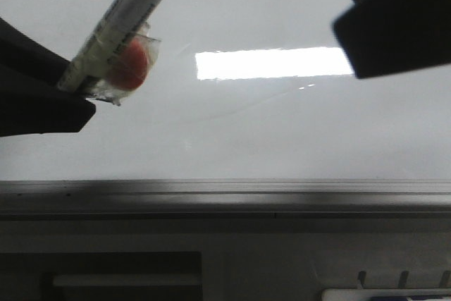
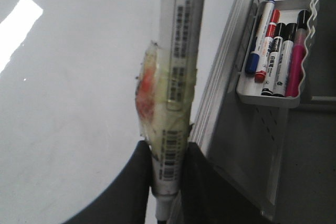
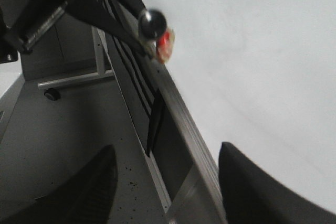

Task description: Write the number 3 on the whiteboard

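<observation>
The whiteboard [image 1: 282, 139] fills the front view, glossy white-grey, with a bright rectangular reflection [image 1: 273, 63] and a grey bottom rail [image 1: 225, 195]. The number 3 is out of view; only a faint pale arc shows on the board. My left gripper [image 1: 74, 89] [image 2: 168, 153] is shut on a white marker pen [image 1: 123, 12] [image 2: 178, 51], which is wrapped in yellowish tape with a red blob [image 1: 128, 65]. The pen's tip end is hidden. My right gripper [image 1: 384, 33] [image 3: 168, 166] hangs open at the upper right, holding nothing. In the right wrist view the pen [image 3: 153, 23] appears end-on.
A white tray [image 2: 268, 99] hangs below the board's rail and holds several markers: blue, red, black and pink. Its edge shows at the bottom right [image 1: 384, 294] of the front view. A dark panel and grey floor [image 3: 68, 129] lie under the board.
</observation>
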Robot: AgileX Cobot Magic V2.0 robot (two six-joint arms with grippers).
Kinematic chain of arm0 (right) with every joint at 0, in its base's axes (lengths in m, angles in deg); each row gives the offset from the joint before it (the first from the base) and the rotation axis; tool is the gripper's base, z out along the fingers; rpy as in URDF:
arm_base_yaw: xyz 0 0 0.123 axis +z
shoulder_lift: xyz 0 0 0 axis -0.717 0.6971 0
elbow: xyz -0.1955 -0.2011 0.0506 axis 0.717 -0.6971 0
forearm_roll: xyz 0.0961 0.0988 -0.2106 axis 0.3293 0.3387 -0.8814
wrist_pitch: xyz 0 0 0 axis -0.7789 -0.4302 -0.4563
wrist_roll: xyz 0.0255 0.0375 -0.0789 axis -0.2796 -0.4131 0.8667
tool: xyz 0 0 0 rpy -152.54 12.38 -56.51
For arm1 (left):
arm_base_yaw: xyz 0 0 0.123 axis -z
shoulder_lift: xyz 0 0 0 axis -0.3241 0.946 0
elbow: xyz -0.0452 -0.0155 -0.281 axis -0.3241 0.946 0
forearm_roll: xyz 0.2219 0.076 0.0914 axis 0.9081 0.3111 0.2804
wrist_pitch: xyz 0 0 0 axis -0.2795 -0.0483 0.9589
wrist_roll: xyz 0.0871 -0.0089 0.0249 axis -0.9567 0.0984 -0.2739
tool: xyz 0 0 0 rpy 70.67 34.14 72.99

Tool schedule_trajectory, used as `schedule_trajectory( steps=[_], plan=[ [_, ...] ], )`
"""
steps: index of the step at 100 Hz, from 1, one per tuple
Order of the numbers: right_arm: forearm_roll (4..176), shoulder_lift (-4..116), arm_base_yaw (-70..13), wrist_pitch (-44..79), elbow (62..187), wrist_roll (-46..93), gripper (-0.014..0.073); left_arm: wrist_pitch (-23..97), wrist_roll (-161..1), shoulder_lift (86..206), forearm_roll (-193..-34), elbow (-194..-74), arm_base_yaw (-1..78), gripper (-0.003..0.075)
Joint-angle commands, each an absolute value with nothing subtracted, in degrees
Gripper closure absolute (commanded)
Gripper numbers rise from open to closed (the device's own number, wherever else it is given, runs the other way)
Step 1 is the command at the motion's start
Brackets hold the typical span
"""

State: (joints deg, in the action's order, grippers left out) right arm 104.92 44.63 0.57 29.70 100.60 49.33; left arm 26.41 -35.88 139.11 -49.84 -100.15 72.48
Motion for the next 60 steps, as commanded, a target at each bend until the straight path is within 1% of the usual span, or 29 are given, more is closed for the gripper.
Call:
schedule_trajectory(
  steps=[1, 25, 41, 60],
  plan=[
    [106.0, 47.5, 2.2, 24.5, 104.8, 50.2, 0.0186, 23.4, -35.6, 138.8, -48.6, -102.1, 73.9, 0.0741],
    [106.1, 55.2, 5.3, 24.2, 110.3, 50.2, 0.0186, 23.8, -35.6, 138.8, -47.5, -102.1, 74.2, 0.0741],
    [106.1, 59.5, 9.1, 24.0, 114.2, 50.2, 0.0195, 23.8, -35.6, 138.8, -47.5, -102.1, 74.4, 0.0741],
    [106.1, 63.3, 9.4, 23.8, 115.7, 50.2, 0.02, 23.8, -35.6, 138.8, -47.5, -102.1, 74.4, 0.0741]
  ],
)
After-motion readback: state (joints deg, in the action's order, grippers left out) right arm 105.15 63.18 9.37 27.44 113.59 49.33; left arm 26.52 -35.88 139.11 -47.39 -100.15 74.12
